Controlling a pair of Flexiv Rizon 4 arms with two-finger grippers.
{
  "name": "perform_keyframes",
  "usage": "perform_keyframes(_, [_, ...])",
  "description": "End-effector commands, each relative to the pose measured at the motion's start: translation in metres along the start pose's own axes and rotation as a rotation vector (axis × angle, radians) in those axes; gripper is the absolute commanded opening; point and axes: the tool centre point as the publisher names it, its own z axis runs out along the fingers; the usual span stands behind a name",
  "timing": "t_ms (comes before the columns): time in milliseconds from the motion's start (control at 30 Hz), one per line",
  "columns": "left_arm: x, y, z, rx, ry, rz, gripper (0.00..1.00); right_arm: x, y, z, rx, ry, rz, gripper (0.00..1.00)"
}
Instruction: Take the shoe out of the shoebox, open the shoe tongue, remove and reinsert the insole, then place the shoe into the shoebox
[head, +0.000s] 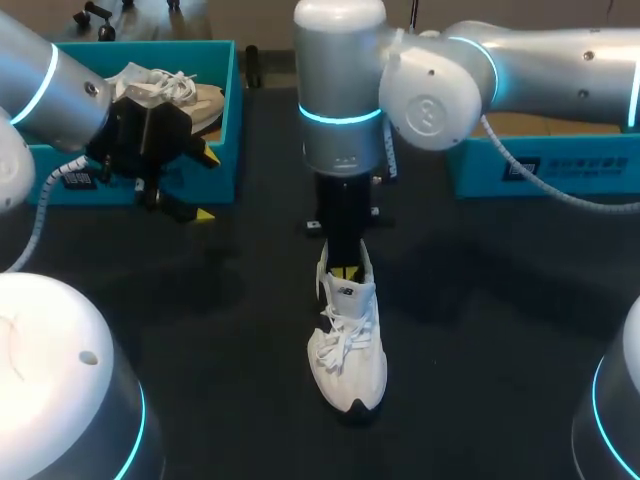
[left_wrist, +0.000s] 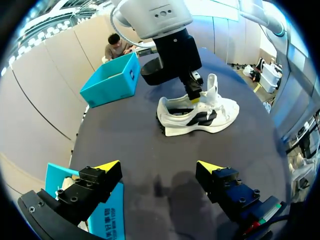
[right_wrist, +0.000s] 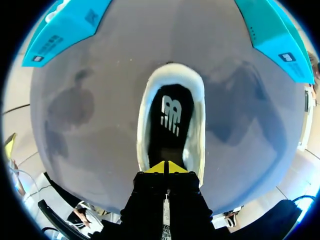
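Right tool (right_wrist: 165, 167), tips closed together, dips into the mouth of the shoe (head: 348, 350), which stands out on the surface (head: 200, 300), tongue (left_wrist: 213, 86) raised, insole (right_wrist: 170, 120) seemingly in place: pulling, refitting and boxing remain. Left tool (left_wrist: 159, 166) hangs open, empty, by the left box (head: 232, 100) holding a second shoe (head: 165, 88); right box (head: 540, 165) contents unclear

The desk (head: 200, 330) presents a dark matte top with soft shadows across it. A second shoe (head: 175, 92), pale with white laces, lies inside the shoebox (head: 228, 150) at the desk's far left (partly hidden in the head view). A teal carton (head: 590, 165) stands at the far right, open side up, well apart from that box.
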Motion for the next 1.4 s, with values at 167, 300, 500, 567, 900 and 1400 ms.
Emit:
perform_keyframes(167, [0.001, 0.000, -0.001, -0.004, -0.001, 0.001, 1.00, -0.008, -0.014, 0.006, 0.003, 0.012, 0.039, 1.00])
perform_keyframes(300, [0.001, 0.000, -0.001, -0.004, -0.001, 0.001, 1.00, -0.009, -0.015, 0.005, -0.001, 0.013, 0.043, 1.00])
perform_keyframes(500, [0.001, 0.000, -0.001, -0.004, -0.001, 0.001, 1.00, -0.009, -0.011, 0.010, 0.011, 0.025, 0.018, 1.00])
perform_keyframes(567, [0.001, 0.000, -0.001, -0.004, -0.001, 0.001, 1.00, -0.010, -0.010, 0.013, 0.016, 0.027, 0.013, 1.00])
perform_keyframes(900, [0.001, 0.000, -0.001, -0.004, -0.001, 0.001, 1.00, -0.013, -0.013, 0.019, 0.029, 0.034, 0.011, 1.00])
perform_keyframes(1400, [0.001, 0.000, -0.001, -0.004, -0.001, 0.001, 1.00, -0.009, -0.032, 0.003, 0.046, 0.020, 0.022, 1.00])
